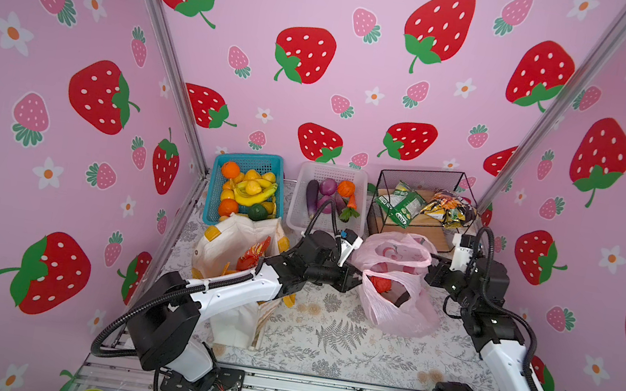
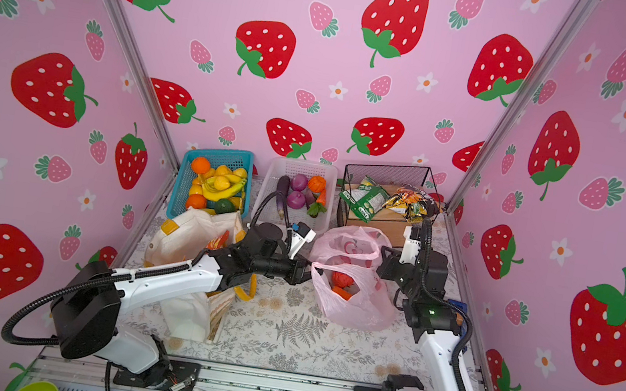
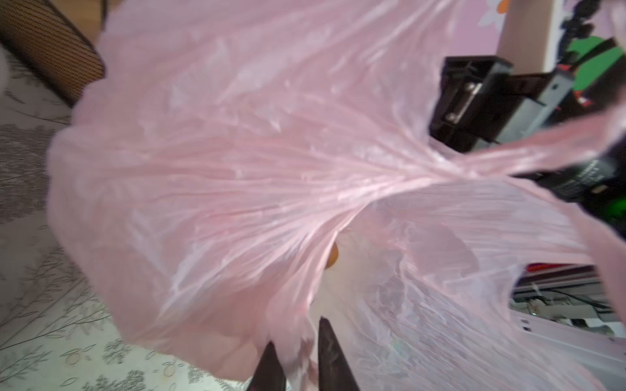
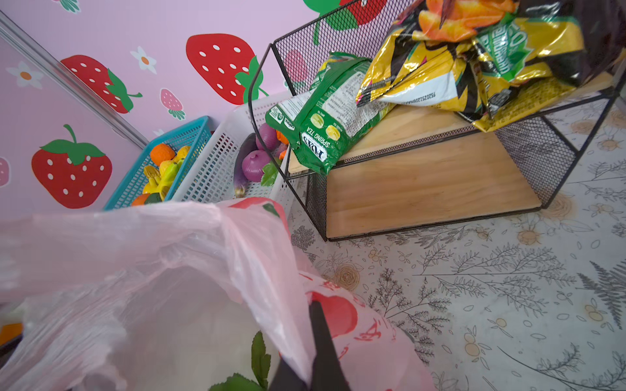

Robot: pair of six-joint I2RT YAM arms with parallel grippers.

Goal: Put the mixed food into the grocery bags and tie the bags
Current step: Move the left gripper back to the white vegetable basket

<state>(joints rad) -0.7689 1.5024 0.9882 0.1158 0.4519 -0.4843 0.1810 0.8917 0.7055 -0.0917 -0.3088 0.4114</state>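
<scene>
Left gripper [image 3: 296, 333]: jaws parted by narrow gap; pink bag [image 1: 398, 314] film lies in gap, firm hold not confirmable.
Right gripper [image 4: 306, 342]: jaws closed, pinching bag film; handle strip drawn taut toward it.
Bag on table [image 1: 324, 333] between both grippers, mouth open, red tomato [image 1: 381, 284] inside.
Canvas tote [image 1: 228, 243] at table's left side, red-orange packet [image 1: 251, 256] inside.

- Both top views sit high up front, looking down toward the back wall over the whole worktop [image 1: 320, 357]; near-identical shots.
- Left wrist cam is jammed right against the pink bag [image 3: 237, 169], blurry, with the left fingers [image 3: 330, 355] poking in at the frame edge.
- Right wrist cam looks low across the worktop at the wire rack [image 4: 423, 176], same bag up close.
</scene>
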